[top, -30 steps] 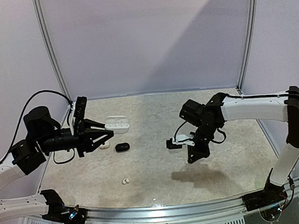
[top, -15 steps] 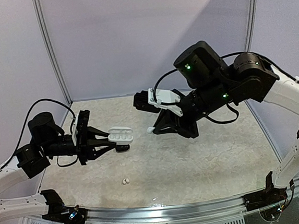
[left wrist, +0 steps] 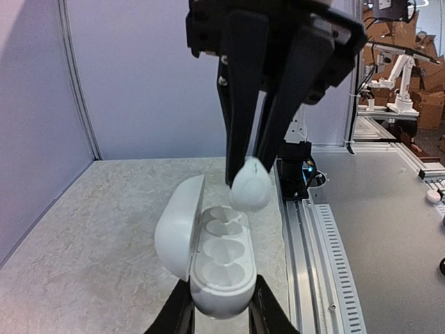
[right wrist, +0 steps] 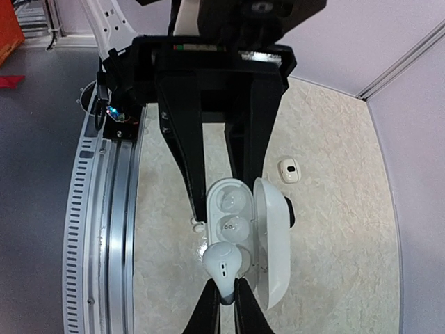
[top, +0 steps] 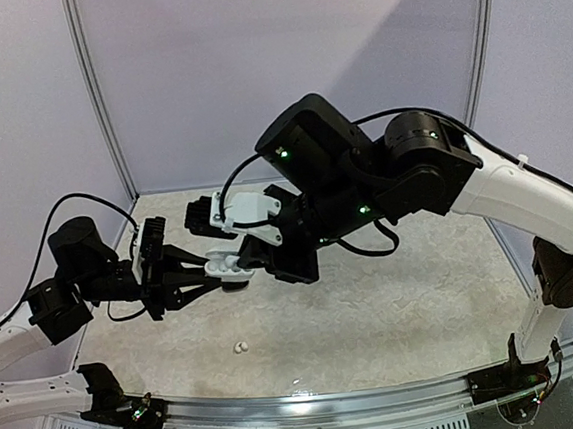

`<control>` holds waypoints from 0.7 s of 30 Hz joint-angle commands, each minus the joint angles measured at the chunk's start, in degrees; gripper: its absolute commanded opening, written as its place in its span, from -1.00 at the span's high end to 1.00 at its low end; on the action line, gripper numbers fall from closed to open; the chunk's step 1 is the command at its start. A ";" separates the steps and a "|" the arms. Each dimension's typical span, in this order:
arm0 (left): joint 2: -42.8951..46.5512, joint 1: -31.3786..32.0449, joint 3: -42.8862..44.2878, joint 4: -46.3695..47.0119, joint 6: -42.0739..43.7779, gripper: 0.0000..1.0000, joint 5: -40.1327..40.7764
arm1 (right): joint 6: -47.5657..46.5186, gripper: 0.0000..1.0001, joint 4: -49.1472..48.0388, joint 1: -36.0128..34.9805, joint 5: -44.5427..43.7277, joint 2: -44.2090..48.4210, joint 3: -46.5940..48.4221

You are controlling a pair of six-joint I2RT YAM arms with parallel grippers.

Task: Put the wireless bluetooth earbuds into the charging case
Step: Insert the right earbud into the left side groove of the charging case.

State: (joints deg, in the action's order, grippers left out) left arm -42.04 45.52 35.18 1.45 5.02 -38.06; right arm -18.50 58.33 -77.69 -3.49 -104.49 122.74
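Note:
My left gripper [top: 207, 274] is shut on an open white charging case [top: 227, 266] and holds it above the table. In the left wrist view the case [left wrist: 219, 268] sits between my fingers [left wrist: 177, 313], lid [left wrist: 174, 229] swung left, its wells empty. My right gripper [top: 240, 261] is shut on a white earbud [right wrist: 226, 263] and holds it just over the case's end well [right wrist: 240, 216]. In the left wrist view the earbud [left wrist: 250, 189] hangs from the right fingertips [left wrist: 236, 156], above the far well and close to it.
A white earbud [top: 241, 347] lies on the table near the front. In the right wrist view it shows beside the case. A small white square thing [right wrist: 288, 170] lies further off. A black object [right wrist: 288, 212] peeks from behind the lid. A metal rail [top: 313, 403] runs along the near edge.
My right arm has swung up and to the left, bringing the white earbud from mid-table to just above the open case. My left gripper has kept hold of the case and shifted slightly.

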 commanded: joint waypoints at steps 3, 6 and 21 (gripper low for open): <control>0.48 0.89 0.97 1.18 -1.50 1.00 0.61 | -1.45 0.88 2.59 -0.40 -1.71 -1.24 2.06; 0.26 0.89 1.02 1.26 -1.42 1.00 0.55 | -1.45 0.88 2.92 -0.46 -2.21 -1.48 2.06; 0.20 1.24 1.16 0.69 2.00 1.00 2.23 | -0.73 0.89 -0.11 -1.84 -3.06 -3.21 5.88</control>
State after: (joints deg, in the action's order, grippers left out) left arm -41.87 45.76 35.20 1.48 4.93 -37.12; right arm -19.55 59.00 -78.15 -5.74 -105.86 125.95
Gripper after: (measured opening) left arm 0.247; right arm 0.058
